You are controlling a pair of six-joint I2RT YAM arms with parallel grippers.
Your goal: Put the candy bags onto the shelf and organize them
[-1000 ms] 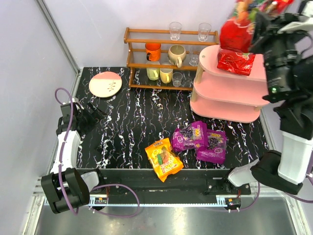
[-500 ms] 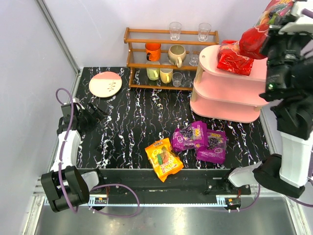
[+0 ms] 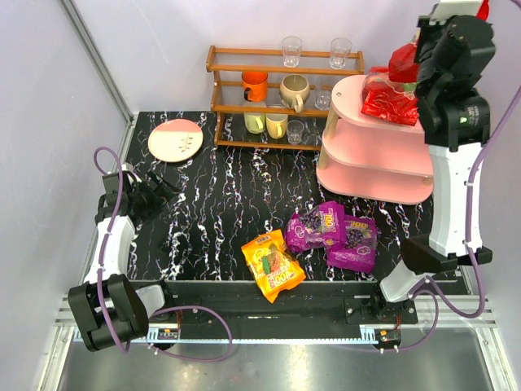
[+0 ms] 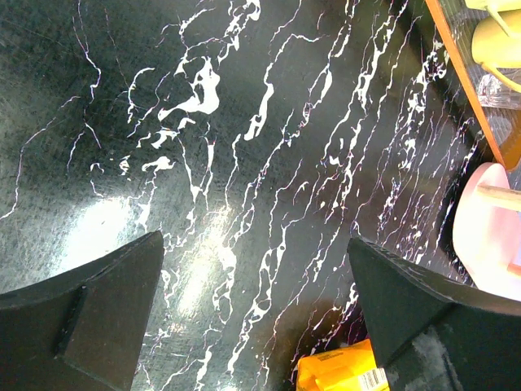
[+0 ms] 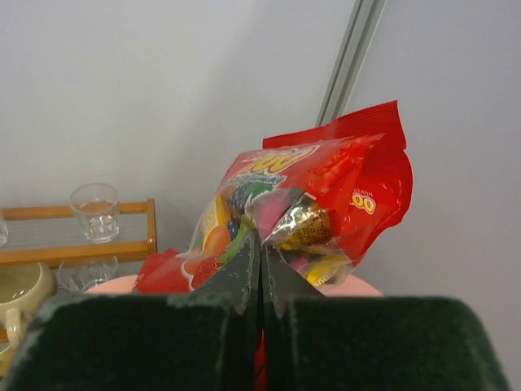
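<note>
Right jaws are way up at the back right, pinched tight together on the bottom edge of a red candy bag [image 5: 326, 204]. From the right wrist view the bag stands up out of the jaws, fruit picture facing the camera, with the wall behind it. From the top view it hangs over the back of the top tier of the pink shelf [image 3: 383, 145], just above the second red bag [image 3: 392, 104]. That one lies flat on the top tier. Can't tell if the two reds are touching or not.

Left jaws are spread wide apart, sitting low over the left side of the black marbled tabletop [image 3: 220, 195], with bare tabletop and a corner of the orange bag showing between them in the left wrist view.

Everything else is down on the tabletop. The two purple bags [image 3: 316, 226] sit side by side near the front right, overlapping a bit, right in front of the shelf's bottom tier. The orange bag [image 3: 273, 265] is just left of them at the front edge, lying flat and turned at an angle. The middle and bottom tiers of the shelf are bare pink.

Behind all that, the brown wooden rack [image 3: 285, 69] with mugs and glasses is against the back wall, just left of the shelf, and a pink-and-cream plate [image 3: 175, 140] is at the back left.
</note>
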